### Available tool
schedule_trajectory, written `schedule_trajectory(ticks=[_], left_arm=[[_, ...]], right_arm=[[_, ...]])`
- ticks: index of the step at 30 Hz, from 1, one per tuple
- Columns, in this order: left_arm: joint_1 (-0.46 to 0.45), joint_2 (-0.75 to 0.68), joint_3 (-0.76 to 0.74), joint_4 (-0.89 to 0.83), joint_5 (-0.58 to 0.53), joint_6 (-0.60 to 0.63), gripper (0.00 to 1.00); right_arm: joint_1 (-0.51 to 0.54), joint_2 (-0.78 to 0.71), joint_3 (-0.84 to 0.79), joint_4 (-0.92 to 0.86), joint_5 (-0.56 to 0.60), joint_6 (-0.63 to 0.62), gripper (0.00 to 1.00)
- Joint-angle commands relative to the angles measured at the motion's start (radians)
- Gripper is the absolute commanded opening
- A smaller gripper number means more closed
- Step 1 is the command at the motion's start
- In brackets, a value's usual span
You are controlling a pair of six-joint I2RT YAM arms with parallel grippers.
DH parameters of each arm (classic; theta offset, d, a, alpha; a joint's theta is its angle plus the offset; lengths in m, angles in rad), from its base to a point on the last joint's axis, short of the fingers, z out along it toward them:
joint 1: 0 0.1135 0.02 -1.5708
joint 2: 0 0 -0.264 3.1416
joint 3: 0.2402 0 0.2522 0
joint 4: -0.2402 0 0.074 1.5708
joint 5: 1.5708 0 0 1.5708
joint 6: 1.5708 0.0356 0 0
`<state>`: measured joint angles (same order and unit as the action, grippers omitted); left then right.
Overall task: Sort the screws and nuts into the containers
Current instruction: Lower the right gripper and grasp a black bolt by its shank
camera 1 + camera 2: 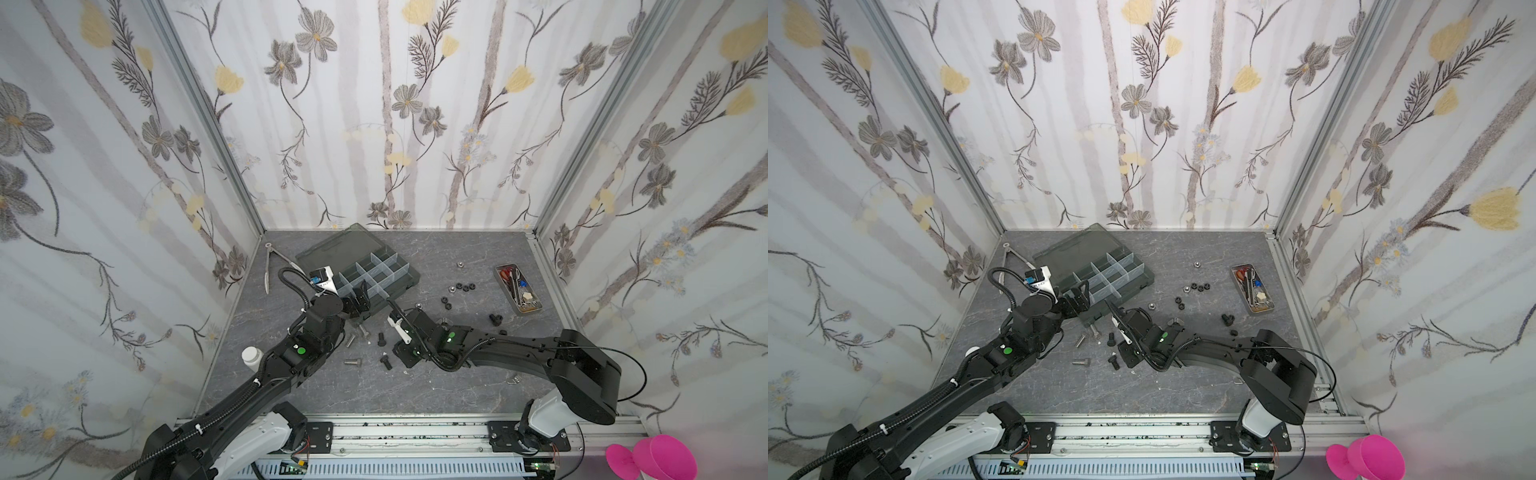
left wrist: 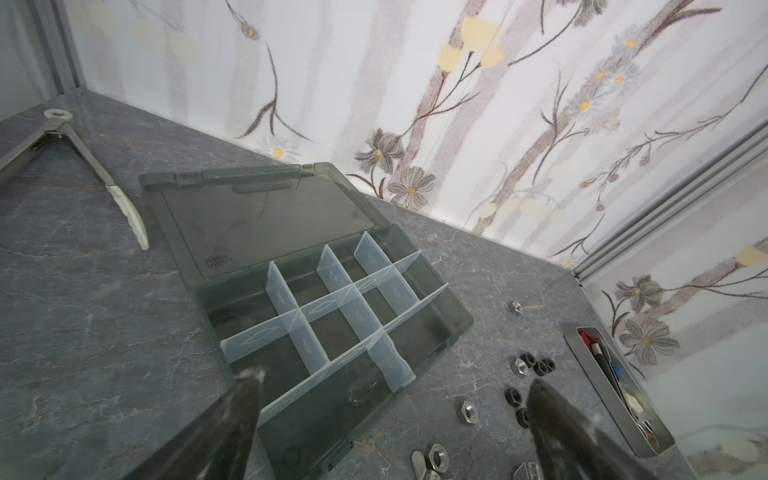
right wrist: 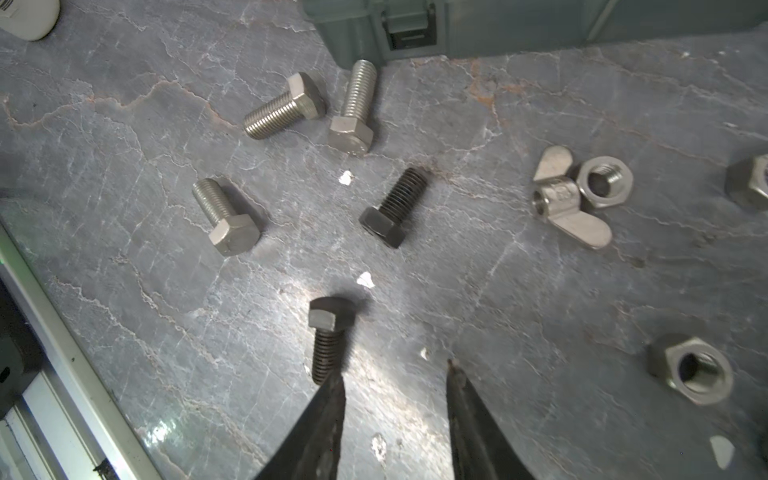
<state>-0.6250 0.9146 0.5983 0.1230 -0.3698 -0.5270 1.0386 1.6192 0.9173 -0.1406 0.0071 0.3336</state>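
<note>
We log the tabletop [image 3: 540, 311] as grey veined stone-look, dull sheen. Silver screws [image 3: 232, 232]: bright threaded metal. Black screws [image 3: 330, 320]: matt dark metal. Nuts [image 3: 665, 353]: satin metal. Box [image 2: 461, 320]: smooth smoky translucent plastic; dividers [image 2: 286, 299] frosted pale plastic. Tongs [image 2: 89, 156]: brushed metal.

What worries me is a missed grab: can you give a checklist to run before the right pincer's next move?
1. The matte black hex-head bolt lies between the fingers of the right pincer: not ok, it lies beside one fingertip, outside the gap.
2. The right pincer is empty: ok.
3. The second black bolt lies apart from the target: ok.
4. The smoky-grey plastic organizer box has its lid open: ok.
5. The left pincer is open and empty: ok.
6. The left pincer is clear of the drop path over the box: cannot tell.
</note>
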Motion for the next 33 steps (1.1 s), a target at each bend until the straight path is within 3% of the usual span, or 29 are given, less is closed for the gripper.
schedule_trajectory(ticks=[1,12,33], left_arm=[[0.016,-0.037,-0.017,0.023,0.0,-0.024,1.0],[0.04,-0.132,-0.034,-0.004,-0.017,-0.031,1.0],[0.041,-0.161,-0.021,-0.037,-0.032,-0.036,1.0]], right_arm=[[0.019,0.046,0.028,0.009,0.0,0.018,0.42],[0.069,0.133,0.066,0.014,-0.016,0.046,0.39],[0.09,0.205,0.086,-0.011,0.031,0.071,0.28]])
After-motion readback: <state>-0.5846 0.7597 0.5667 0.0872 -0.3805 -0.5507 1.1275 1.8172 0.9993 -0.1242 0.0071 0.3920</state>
